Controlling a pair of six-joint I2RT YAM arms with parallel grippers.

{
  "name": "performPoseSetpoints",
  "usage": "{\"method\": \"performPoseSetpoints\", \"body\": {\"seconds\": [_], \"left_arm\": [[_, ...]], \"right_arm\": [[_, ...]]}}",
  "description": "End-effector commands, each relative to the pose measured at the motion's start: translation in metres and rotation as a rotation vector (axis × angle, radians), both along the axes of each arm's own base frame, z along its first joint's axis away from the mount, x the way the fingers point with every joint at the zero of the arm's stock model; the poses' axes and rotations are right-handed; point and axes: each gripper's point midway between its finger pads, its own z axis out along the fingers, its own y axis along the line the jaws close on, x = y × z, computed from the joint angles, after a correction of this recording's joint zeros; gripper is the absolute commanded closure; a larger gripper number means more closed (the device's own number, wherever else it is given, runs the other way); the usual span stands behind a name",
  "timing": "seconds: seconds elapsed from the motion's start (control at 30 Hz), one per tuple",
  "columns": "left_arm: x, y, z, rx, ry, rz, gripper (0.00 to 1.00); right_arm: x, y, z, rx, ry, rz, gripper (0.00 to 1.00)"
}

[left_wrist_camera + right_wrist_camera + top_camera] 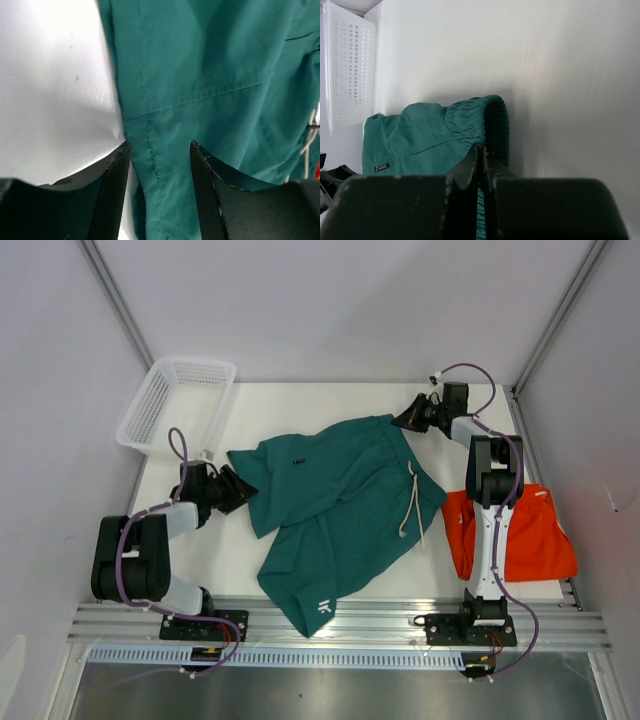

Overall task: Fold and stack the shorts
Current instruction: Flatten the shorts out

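The dark teal shorts (340,505) lie spread out in the middle of the table, with the white drawstring (410,502) trailing across them. My left gripper (240,490) is at their left edge. In the left wrist view it (160,150) is open and straddles a stitched seam of the teal fabric (210,75), with white table showing beside the left finger (116,185). My right gripper (405,420) is at the far corner of the shorts. In the right wrist view it (481,152) is shut on the ribbed teal waistband (480,112). The orange shorts (530,535) lie at the right, partly under the right arm.
A white mesh basket (175,400) stands at the back left corner, also seen as the white basket (347,65) in the right wrist view. White walls enclose the table on three sides. The metal rail (340,625) with the arm bases runs along the near edge.
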Motion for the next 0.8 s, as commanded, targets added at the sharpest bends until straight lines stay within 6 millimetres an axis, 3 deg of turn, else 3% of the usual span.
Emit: {"method": "performPoseSetpoints", "body": {"seconds": [0.0, 0.37, 0.6, 0.77], "left_arm": [[0.004, -0.009, 0.009, -0.056, -0.039, -0.017, 0.46], [-0.007, -0.023, 0.002, -0.140, -0.013, -0.064, 0.50], [-0.016, -0.009, -0.001, -0.062, -0.012, -0.005, 0.50], [-0.021, -0.011, 0.001, -0.067, -0.012, -0.012, 0.50]], "right_arm": [[0.006, 0.001, 0.005, 0.020, -0.037, 0.008, 1.00], [0.007, 0.001, 0.004, 0.027, -0.032, 0.008, 1.00], [0.006, 0.002, 0.004, 0.028, -0.031, 0.008, 1.00], [0.006, 0.003, 0.004, 0.030, -0.032, 0.010, 1.00]]}}
